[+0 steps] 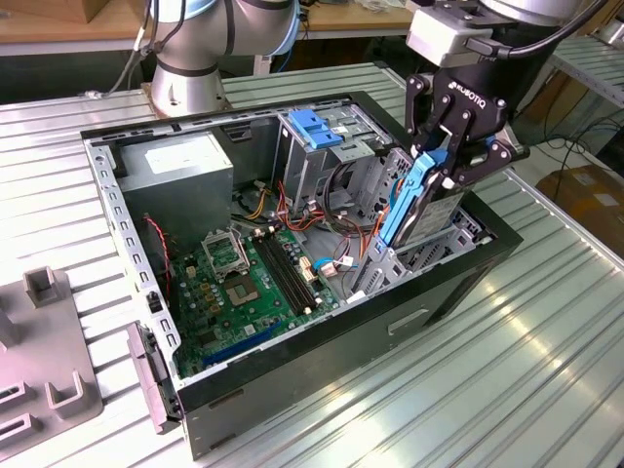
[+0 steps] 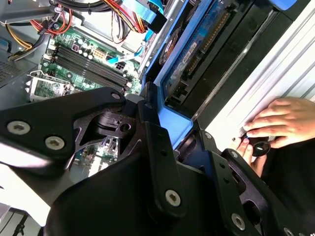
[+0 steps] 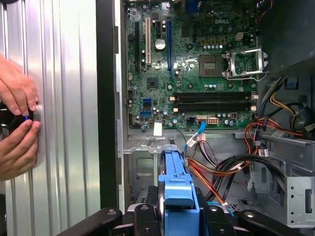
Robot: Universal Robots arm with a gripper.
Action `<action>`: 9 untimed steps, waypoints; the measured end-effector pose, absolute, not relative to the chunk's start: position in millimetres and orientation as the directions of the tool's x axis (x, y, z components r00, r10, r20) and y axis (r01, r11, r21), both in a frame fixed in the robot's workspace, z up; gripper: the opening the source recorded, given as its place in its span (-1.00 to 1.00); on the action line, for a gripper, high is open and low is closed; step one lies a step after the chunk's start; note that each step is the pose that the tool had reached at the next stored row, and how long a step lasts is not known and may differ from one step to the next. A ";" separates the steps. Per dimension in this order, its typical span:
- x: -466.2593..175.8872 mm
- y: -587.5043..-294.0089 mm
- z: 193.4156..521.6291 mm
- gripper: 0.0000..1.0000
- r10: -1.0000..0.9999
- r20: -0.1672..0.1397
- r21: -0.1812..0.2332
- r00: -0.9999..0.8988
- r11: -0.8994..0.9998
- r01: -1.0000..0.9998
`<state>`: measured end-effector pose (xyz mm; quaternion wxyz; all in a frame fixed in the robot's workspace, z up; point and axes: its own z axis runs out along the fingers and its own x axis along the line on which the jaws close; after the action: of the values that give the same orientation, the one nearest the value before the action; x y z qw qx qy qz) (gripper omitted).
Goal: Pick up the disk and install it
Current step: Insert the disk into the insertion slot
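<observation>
Exterior view: jaws clenched on the disk (image 1: 408,195), tilted steeply with its lower end inside the open computer case (image 1: 322,361) lying on the ribbed metal surface (image 1: 526,370).

A ribbed silvery aluminium tabletop (image 1: 546,341) spreads beneath the pincer (image 1: 439,174), glaring with reflected light, while a pale wooden bench (image 1: 58,29) runs well beyond it and a brown cardboard box (image 1: 590,195) sits toward the exterior view's right of it.
</observation>
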<state>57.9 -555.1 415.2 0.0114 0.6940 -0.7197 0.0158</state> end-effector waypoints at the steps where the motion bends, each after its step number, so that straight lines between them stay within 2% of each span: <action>1: 57.9 -555.1 414.1 -0.26 -0.999 0.038 -0.007 -0.036 0.036 -0.999; 9: 57.9 -555.1 407.2 -0.26 -0.999 0.038 -0.008 -0.036 0.036 -0.999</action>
<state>57.9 -555.1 407.2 0.0111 0.6940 -0.7197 0.0161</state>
